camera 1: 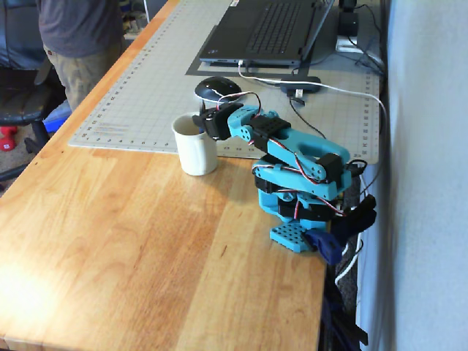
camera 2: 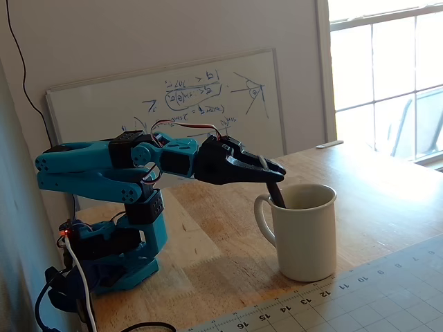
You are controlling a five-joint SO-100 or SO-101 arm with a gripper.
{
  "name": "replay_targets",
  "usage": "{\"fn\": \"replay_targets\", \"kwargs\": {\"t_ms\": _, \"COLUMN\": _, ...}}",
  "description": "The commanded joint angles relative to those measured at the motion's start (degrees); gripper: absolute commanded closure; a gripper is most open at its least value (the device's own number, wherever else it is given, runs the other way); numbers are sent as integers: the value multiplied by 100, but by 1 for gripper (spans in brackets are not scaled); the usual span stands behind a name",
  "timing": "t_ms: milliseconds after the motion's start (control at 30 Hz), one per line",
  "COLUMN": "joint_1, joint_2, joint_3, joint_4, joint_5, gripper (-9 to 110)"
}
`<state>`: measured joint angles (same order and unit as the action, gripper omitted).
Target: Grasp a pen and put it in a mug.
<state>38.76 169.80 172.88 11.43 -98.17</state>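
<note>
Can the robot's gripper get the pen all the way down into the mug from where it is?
Probably yes. The gripper sits right over the mug's open rim, and the pen already slants down into it. Nothing blocks the opening, so letting go should drop it inside.

My wooden worktop (camera 1: 131, 241) carries a grey cutting mat (camera 1: 146, 95) along its far edge. A whiteboard (camera 2: 173, 104) leans on the pale wall (camera 2: 138, 34); daylight floods through the window (camera 2: 387, 62).
</note>
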Motion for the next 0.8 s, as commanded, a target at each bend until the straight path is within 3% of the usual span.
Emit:
{"fn": "replay_targets", "kwargs": {"t_ms": 0, "joint_1": 53, "joint_2": 132, "joint_3": -132, "joint_4": -149, "joint_5": 18, "gripper": 82}}
{"fn": "replay_targets", "kwargs": {"t_ms": 200, "joint_1": -18, "joint_2": 105, "joint_3": -211, "joint_4": -272, "joint_5": 97, "gripper": 80}}
{"fn": "replay_targets", "kwargs": {"t_ms": 333, "joint_1": -79, "joint_2": 26, "joint_3": -501, "joint_4": -738, "joint_5": 853, "gripper": 80}}
{"fn": "replay_targets", "kwargs": {"t_ms": 500, "joint_1": -571, "joint_2": -62, "joint_3": -606, "joint_4": -1187, "joint_5": 2689, "gripper": 80}}
{"fn": "replay_targets", "kwargs": {"t_ms": 767, "joint_1": -1547, "joint_2": -879, "joint_3": -624, "joint_4": -1863, "joint_5": 6565, "gripper": 80}}
